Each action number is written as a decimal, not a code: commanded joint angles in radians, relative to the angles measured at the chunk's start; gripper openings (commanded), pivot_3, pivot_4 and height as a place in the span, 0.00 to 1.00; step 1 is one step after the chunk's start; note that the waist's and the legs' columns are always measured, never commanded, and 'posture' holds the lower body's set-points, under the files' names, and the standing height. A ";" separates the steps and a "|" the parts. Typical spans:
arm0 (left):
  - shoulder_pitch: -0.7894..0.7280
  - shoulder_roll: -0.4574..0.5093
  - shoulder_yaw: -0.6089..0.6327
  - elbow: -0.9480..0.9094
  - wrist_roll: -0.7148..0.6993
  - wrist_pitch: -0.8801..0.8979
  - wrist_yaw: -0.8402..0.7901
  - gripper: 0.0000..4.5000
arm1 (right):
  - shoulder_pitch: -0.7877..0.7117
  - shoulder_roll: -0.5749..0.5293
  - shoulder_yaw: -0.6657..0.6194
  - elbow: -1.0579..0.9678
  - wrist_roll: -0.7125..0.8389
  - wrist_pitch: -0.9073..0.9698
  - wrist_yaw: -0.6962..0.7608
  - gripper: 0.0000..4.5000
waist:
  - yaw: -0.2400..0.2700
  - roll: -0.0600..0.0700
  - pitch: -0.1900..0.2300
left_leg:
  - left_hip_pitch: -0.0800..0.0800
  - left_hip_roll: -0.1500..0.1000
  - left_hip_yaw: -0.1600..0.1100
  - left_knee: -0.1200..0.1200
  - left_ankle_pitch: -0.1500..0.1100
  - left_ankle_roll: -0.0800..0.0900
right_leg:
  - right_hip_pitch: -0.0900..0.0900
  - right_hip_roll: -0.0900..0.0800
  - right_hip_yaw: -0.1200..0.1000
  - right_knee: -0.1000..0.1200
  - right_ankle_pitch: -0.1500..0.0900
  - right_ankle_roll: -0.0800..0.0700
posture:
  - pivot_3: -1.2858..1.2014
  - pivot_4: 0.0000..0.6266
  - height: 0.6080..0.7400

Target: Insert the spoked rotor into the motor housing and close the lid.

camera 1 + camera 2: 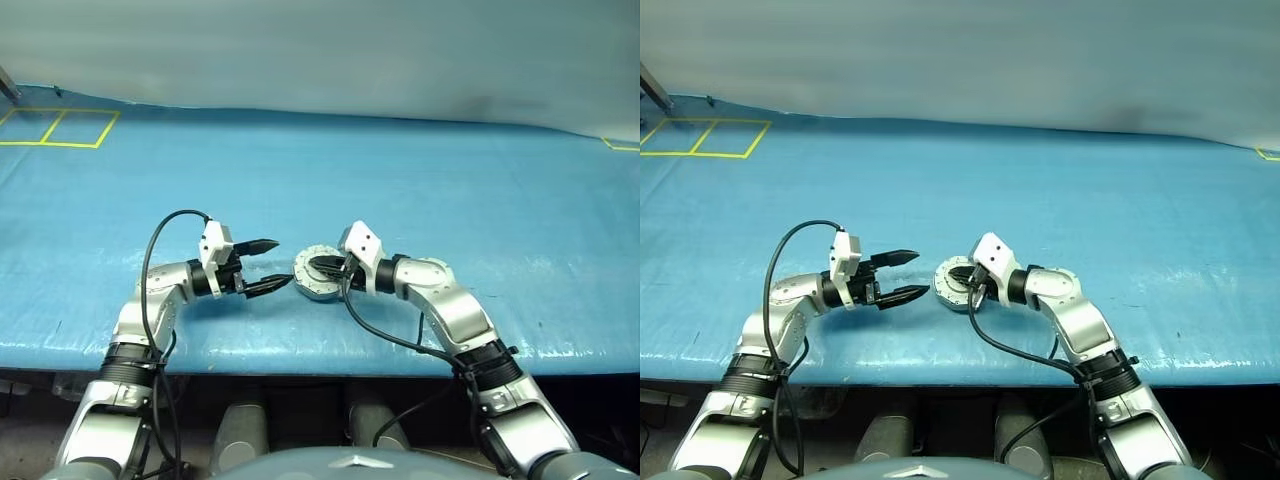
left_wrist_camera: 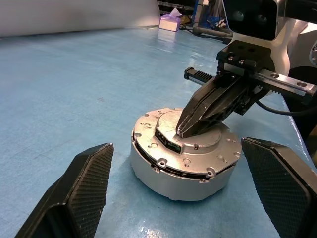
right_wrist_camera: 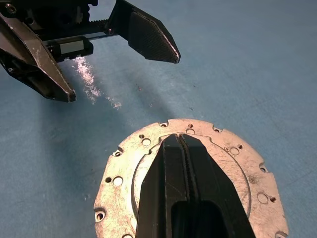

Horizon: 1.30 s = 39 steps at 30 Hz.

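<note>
The motor housing (image 2: 181, 163) sits on the blue table (image 1: 450, 190) with the lid (image 3: 193, 178) already down flat on top of it, so the spoked rotor is presumably enclosed beneath; it cannot be seen. The right gripper (image 2: 184, 130) has its jaws closed together into a single point, and that point rests on the raised centre of the lid, most likely to press it home and seat it squarely. The left gripper (image 1: 272, 266) hangs level just beside the housing with its jaws spread wide and nothing between them; the housing lies just past their tips, near enough to be steadied if it slides under the push. No brand, label or readable writing shows on the housing, the lid or the table.
</note>
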 commanded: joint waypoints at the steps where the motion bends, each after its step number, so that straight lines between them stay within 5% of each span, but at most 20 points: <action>1: -0.026 0.010 -0.012 -0.040 0.008 -0.005 -0.015 1.00 | 0.044 0.018 -0.008 0.030 -0.019 0.013 -0.059 0.01 | 0.000 0.000 0.000 | 0.000 0.000 0.000 0.000 0.000 0.000 | 0.000 0.000 0.000 0.000 0.000 0.000 | 0.52 0.24 1.00; 10: -0.043 0.011 -0.053 -0.048 0.049 -0.027 -0.028 1.00 | 0.078 0.064 -0.125 -0.056 0.041 -0.024 -0.155 0.01 | 0.002 0.000 0.000 | -0.001 0.000 0.000 0.000 0.000 0.000 | 0.000 -0.001 0.000 -0.001 0.000 0.000 | 0.52 0.24 1.00; 22: -0.032 0.011 -0.049 -0.043 0.058 -0.044 -0.031 1.00 | 0.139 0.060 -0.111 -0.175 0.080 0.041 -0.158 0.87 | 0.002 0.000 0.000 | -0.007 0.000 0.000 -0.002 0.000 0.000 | -0.007 0.000 0.000 0.000 0.000 -0.002 | 0.52 0.24 1.00; 39: -0.039 0.014 -0.050 0.003 0.075 -0.069 -0.037 1.00 | 0.153 0.069 -0.068 -0.124 0.057 0.050 -0.179 0.83 | 0.001 0.000 0.000 | -0.006 0.000 0.000 -0.001 0.000 0.000 | -0.006 0.000 0.000 0.000 -0.001 -0.001 | 0.52 0.24 1.00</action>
